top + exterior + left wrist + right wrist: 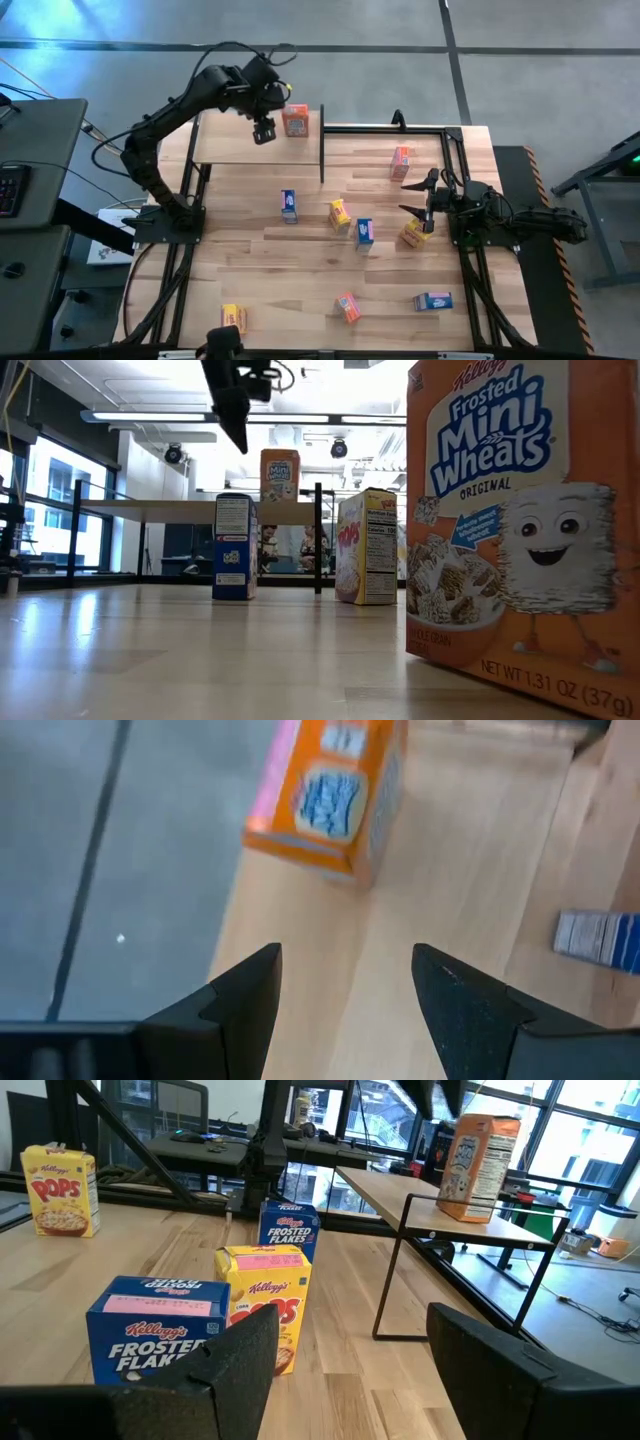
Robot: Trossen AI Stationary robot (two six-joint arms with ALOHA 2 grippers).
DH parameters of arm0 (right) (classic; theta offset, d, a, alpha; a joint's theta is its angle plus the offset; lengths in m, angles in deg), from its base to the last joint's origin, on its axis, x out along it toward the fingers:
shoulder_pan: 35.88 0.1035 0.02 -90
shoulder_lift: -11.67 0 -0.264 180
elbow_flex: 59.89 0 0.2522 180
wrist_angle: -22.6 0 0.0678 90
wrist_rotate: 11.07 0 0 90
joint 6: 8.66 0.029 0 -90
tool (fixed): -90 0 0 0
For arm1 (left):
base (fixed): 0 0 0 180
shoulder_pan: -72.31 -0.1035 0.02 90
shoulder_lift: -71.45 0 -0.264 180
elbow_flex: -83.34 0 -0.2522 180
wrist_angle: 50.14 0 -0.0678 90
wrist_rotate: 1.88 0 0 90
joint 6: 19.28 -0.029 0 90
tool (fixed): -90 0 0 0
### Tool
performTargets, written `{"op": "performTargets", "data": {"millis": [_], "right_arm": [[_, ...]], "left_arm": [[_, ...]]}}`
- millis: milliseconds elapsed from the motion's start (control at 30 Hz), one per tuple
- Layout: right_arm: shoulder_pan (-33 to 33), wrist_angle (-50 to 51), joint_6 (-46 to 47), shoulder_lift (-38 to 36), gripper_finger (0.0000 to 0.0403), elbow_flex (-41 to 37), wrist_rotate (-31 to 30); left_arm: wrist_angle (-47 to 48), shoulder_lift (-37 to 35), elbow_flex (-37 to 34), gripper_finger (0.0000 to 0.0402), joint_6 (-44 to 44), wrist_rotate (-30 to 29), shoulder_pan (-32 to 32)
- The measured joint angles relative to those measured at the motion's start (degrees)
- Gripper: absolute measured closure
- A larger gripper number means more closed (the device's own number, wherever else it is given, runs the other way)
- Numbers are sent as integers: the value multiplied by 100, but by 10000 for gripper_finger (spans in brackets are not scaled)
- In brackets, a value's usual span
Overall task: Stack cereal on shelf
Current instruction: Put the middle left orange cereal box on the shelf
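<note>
Standing on the shelf (240, 148) near its right end: one orange cereal box (295, 120). Other boxes scattered on table (300, 290). Left gripper (264, 131) just beside orange box, fingers apart, empty. Right gripper (416, 197) at table's right, open, empty.

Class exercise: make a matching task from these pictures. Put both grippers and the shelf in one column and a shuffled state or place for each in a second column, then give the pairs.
Column one:
1. left gripper
2. right gripper
3. shelf

Column two:
A. carries one orange cereal box
B. open and empty, beside a yellow cereal box
C. open and empty, above the shelf

Pairs: 1-C, 2-B, 3-A
</note>
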Motion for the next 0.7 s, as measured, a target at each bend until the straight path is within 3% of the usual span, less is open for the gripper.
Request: {"op": "performTargets", "data": {"millis": [433, 700], "right_arm": [[1, 0, 0, 2, 155, -1, 2], [2, 0, -2, 2, 155, 0, 0]], "left_arm": [[-786, -88, -1039, 186, 9, 440, -230], [-1768, -950, -2167, 186, 162, 722, -408]]}}
